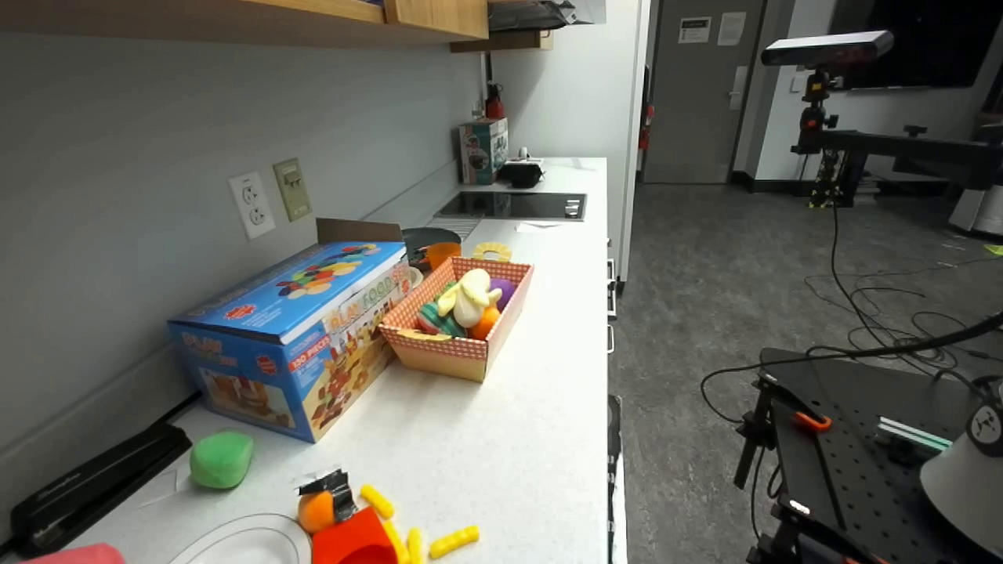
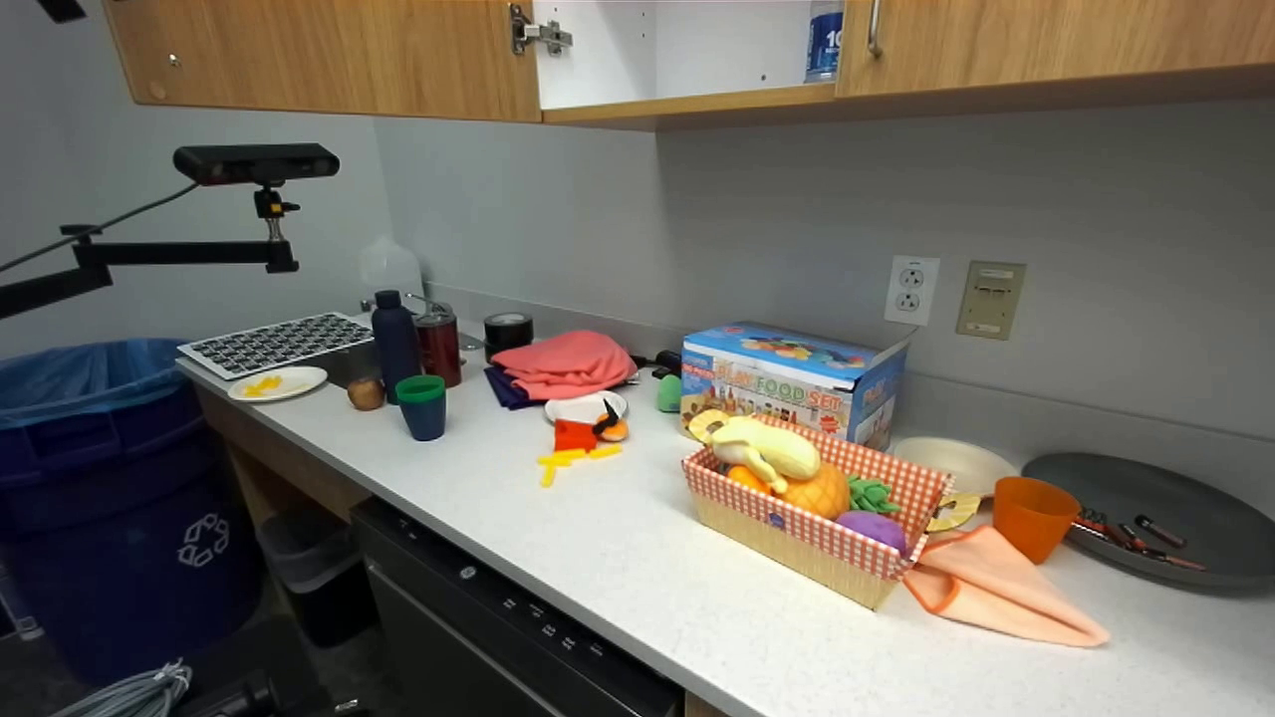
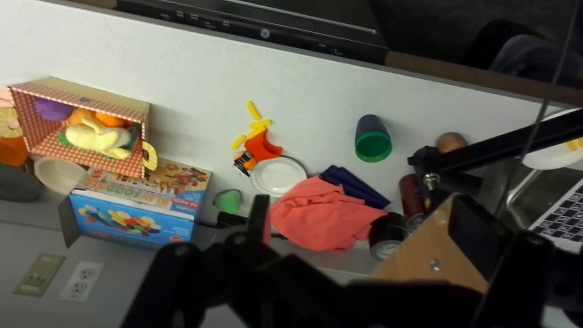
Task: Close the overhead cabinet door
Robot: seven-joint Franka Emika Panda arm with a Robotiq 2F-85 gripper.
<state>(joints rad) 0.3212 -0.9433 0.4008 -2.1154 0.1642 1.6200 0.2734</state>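
Note:
The wooden overhead cabinet door [image 2: 329, 60] stands swung open in an exterior view, with its metal hinge [image 2: 538, 35] and part of the white interior [image 2: 697, 50] showing. In the wrist view a corner of the door [image 3: 423, 264], with a small metal screw or bumper, shows between my gripper's fingers, close beside the right-hand one. My gripper [image 3: 361, 202] is open, its black fingers far apart. I cannot tell whether the finger touches the door. In an exterior view the cabinet underside [image 1: 196, 22] shows at the top.
A closed neighbouring door [image 2: 1056, 45] has a metal handle. Below is a white counter [image 2: 558, 528] with a food-set box [image 2: 777, 383], a basket [image 2: 787, 553], cups and cloths. A camera on a black arm [image 2: 179, 254] reaches in near the open door.

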